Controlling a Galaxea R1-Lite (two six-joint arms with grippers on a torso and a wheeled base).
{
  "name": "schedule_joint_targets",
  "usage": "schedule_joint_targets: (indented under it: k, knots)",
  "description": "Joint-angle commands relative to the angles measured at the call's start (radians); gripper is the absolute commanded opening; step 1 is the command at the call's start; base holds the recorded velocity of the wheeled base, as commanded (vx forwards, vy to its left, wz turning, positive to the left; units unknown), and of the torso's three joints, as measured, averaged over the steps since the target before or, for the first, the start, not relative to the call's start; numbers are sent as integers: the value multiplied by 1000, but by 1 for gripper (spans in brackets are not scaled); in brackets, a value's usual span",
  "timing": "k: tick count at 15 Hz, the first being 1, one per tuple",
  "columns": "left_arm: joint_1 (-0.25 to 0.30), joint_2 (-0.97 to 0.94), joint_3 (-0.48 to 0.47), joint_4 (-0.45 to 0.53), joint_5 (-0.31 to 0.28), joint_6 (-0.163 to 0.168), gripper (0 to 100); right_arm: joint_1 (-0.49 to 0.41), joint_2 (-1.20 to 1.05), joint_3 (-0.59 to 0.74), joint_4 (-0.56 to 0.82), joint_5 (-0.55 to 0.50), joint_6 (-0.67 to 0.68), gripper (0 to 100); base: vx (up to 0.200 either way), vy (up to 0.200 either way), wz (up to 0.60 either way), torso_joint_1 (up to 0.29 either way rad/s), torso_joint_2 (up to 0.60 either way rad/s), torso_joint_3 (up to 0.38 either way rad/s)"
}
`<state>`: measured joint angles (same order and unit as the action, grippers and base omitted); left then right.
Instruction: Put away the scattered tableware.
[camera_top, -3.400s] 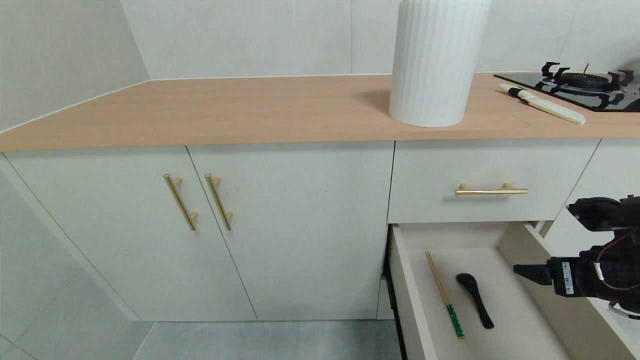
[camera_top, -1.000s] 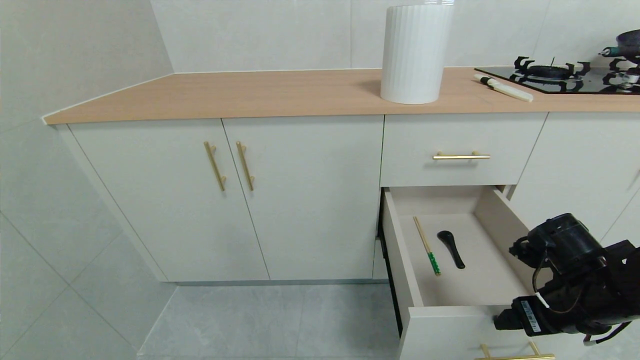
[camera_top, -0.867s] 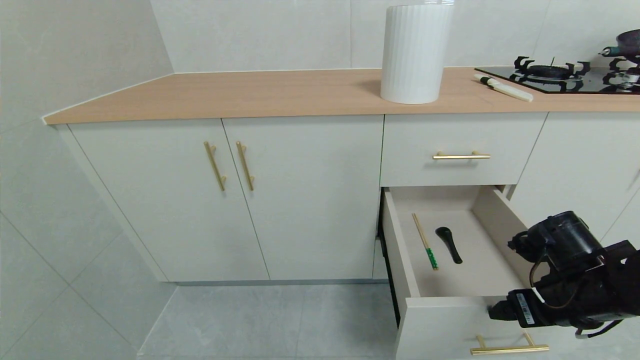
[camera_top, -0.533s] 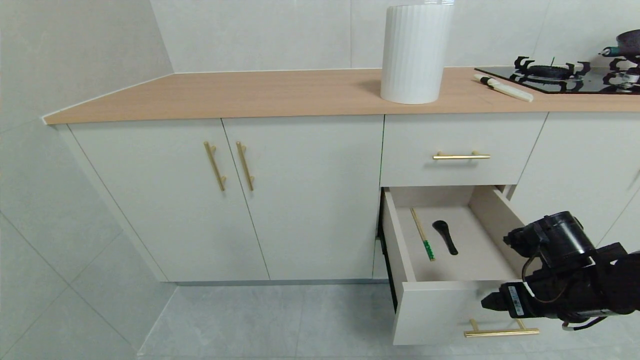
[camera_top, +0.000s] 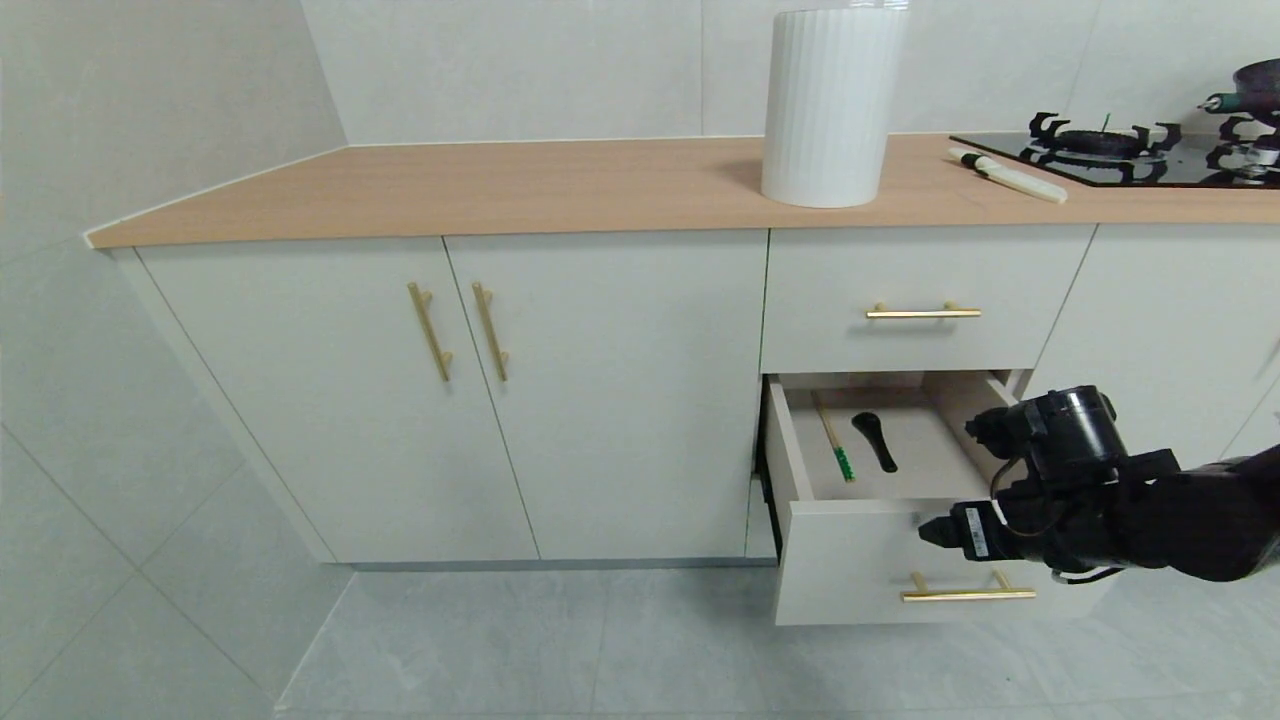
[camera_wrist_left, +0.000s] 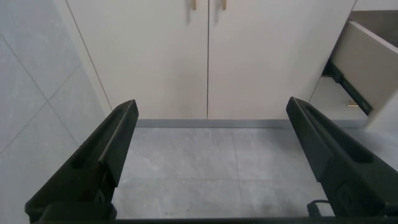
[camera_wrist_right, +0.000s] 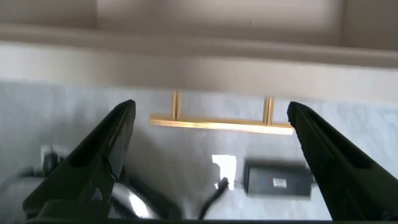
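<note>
The lower drawer (camera_top: 860, 560) stands partly open, with a pair of green-tipped chopsticks (camera_top: 832, 440) and a black spoon (camera_top: 875, 440) lying inside. My right gripper (camera_top: 935, 533) is open and sits against the drawer front, just above its gold handle (camera_top: 968, 594). In the right wrist view the handle (camera_wrist_right: 221, 124) lies just beyond my right gripper (camera_wrist_right: 210, 109), between its two spread fingers. My left gripper (camera_wrist_left: 211, 106) hangs open and empty above the floor, facing the cabinet doors (camera_wrist_left: 208, 56).
On the wooden counter (camera_top: 500, 190) stand a tall white ribbed vase (camera_top: 828, 105), a sheathed knife (camera_top: 1005, 175) and a gas hob (camera_top: 1120, 150). The upper drawer (camera_top: 920, 300) and double doors (camera_top: 450, 400) are closed. Bare tiled floor (camera_top: 450, 640) lies left of the drawer.
The camera has pulled back since the oldest frame. Over the last second the drawer has slid well into the cabinet, with my right gripper moving in against its front.
</note>
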<state>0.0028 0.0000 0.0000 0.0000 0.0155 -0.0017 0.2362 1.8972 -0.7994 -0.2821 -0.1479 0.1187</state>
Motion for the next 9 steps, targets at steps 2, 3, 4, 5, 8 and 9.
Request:
schedule_joint_targets:
  k: [2, 3, 4, 5, 8, 9]
  knots:
    - [0, 0, 0, 0, 0, 0, 100, -26, 103, -121, -5, -1, -19, 100, 0, 0, 0, 0, 0, 0]
    - [0, 0, 0, 0, 0, 0, 100, -34, 118, -152, -5, -1, -25, 100, 0, 0, 0, 0, 0, 0]
    - [0, 0, 0, 0, 0, 0, 100, -38, 137, -192, -5, -1, -25, 100, 0, 0, 0, 0, 0, 0]
    - [0, 0, 0, 0, 0, 0, 100, -41, 155, -225, -5, -1, -25, 100, 0, 0, 0, 0, 0, 0]
    - [0, 0, 0, 0, 0, -1, 100, -47, 207, -302, -6, -2, -25, 100, 0, 0, 0, 0, 0, 0]
    - [0, 0, 0, 0, 0, 0, 100, -47, 233, -337, -6, -2, -24, 100, 0, 0, 0, 0, 0, 0]
